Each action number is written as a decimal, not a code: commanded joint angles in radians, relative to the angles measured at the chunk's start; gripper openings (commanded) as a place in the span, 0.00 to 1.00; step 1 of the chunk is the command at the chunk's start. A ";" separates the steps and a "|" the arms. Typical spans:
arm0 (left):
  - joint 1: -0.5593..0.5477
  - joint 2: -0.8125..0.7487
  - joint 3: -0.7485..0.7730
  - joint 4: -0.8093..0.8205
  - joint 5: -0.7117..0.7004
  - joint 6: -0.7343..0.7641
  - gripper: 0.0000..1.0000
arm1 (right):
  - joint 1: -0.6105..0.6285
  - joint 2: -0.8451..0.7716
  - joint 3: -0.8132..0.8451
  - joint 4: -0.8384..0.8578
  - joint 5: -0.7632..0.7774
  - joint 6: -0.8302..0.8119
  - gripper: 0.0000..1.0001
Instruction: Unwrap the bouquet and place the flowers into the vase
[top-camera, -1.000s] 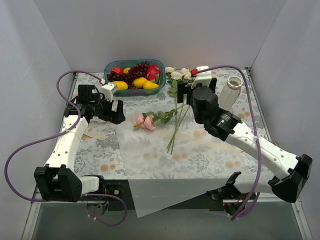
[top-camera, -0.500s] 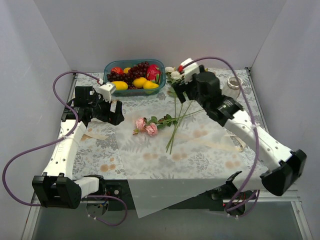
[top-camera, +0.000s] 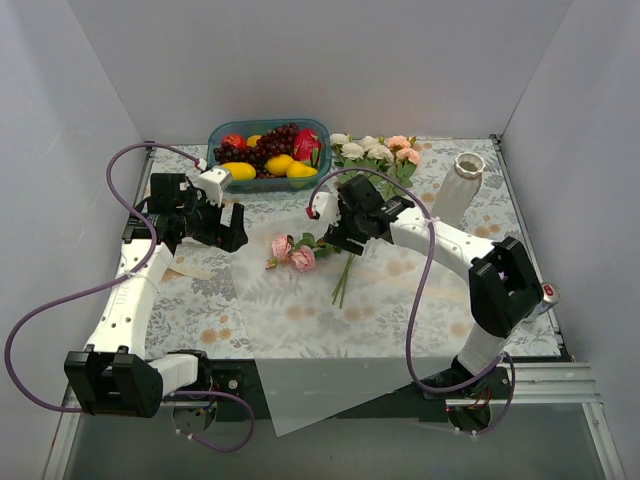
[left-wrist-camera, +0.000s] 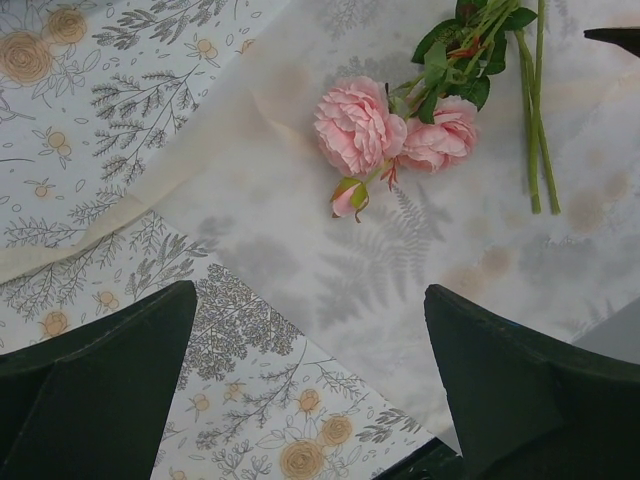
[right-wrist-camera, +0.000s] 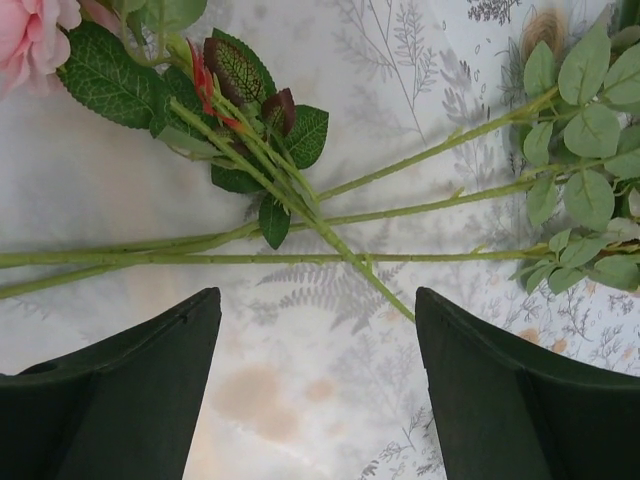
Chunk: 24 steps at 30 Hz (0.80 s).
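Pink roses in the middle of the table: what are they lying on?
The pink roses lie on a sheet of translucent white paper spread over the floral tablecloth, whose print shows faintly through. The patch right beneath the blooms is covered.

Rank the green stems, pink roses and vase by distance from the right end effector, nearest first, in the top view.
1. green stems, right under the right end effector
2. pink roses, to its left
3. vase, back right
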 joint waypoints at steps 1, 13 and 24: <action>0.005 -0.030 0.013 -0.012 -0.011 0.020 0.98 | -0.014 0.058 0.029 0.076 -0.046 -0.080 0.84; 0.009 0.005 0.027 -0.012 -0.001 0.031 0.98 | -0.062 0.212 0.070 0.160 -0.176 -0.080 0.81; 0.011 0.041 0.025 -0.005 0.008 0.017 0.98 | -0.073 0.314 0.129 0.186 -0.326 -0.017 0.70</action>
